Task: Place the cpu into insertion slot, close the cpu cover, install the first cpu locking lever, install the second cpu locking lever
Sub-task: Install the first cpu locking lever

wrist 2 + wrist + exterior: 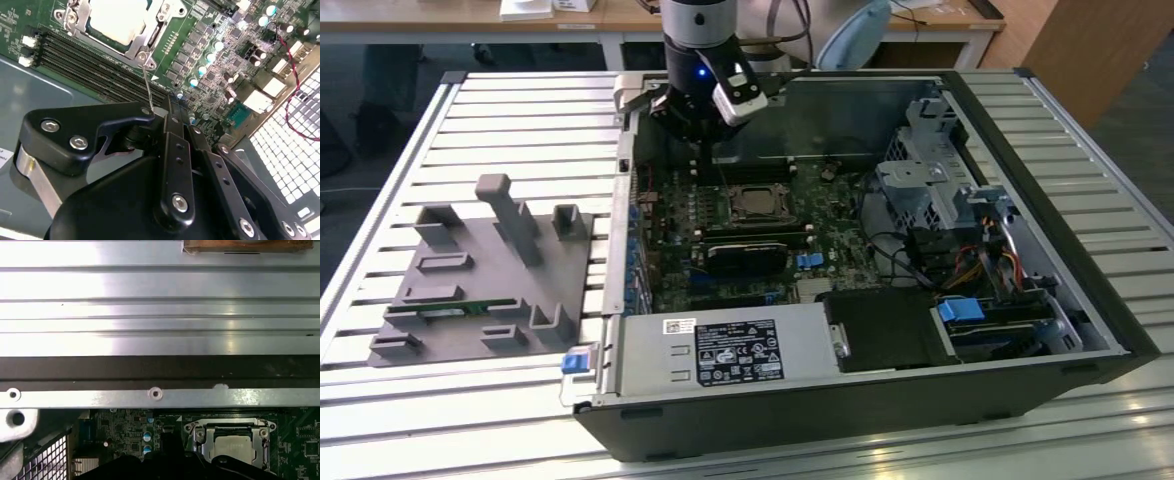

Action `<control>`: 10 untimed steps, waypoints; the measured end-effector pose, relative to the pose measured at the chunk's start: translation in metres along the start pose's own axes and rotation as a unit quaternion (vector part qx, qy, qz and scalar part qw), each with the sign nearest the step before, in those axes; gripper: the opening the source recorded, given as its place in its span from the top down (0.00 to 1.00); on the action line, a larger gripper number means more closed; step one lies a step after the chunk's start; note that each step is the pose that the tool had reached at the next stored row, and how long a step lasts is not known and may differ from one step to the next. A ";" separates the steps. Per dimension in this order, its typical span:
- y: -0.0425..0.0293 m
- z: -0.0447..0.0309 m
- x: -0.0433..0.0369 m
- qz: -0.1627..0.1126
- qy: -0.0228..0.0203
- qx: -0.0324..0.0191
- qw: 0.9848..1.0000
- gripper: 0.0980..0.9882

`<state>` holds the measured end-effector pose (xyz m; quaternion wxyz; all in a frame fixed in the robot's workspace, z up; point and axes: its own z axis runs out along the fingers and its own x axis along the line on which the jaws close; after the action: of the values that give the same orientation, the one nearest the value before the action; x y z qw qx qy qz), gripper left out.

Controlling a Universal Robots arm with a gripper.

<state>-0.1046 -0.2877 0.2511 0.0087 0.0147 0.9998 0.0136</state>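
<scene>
Inside the open computer case (1098, 318) on the slatted metal table (454, 420), the arm hangs over the far corner at the exterior view's left, with the gripper (167, 111) down just beside the insertion slot (732, 203). In the second wrist view I see the claw's two black fingers (175, 150) pressed together, and a thin wire locking lever (146, 85) runs from the socket's corner straight to their tips. It meets them there, though I cannot tell whether it is pinched or only touched. The cpu (117, 20) lies flat in the insertion slot with its pale metal top showing. The cpu cover (134, 46) lies down around it, framing the chip through its window; I see the same in the first wrist view. Long black memory slots (85, 60) run just beside the socket on the green motherboard (210, 65). Out on the table, close beside the case at the exterior view's left, stands a grey fixture block (480, 290).
</scene>
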 end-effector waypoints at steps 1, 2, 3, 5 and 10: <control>0.0001 0.0001 -0.0009 0.000 0.000 0.000 1.000 0.99; 0.0002 0.0001 -0.0023 0.000 0.000 0.000 1.000 0.99; 0.0003 0.0001 -0.0039 0.000 0.000 0.000 1.000 0.99; 0.0004 0.0002 -0.0077 0.000 0.000 0.000 1.000 0.99; 0.0007 0.0004 -0.0142 0.000 0.000 0.000 1.000 0.99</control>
<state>-0.0904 -0.2874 0.2509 0.0087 0.0148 0.9998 0.0136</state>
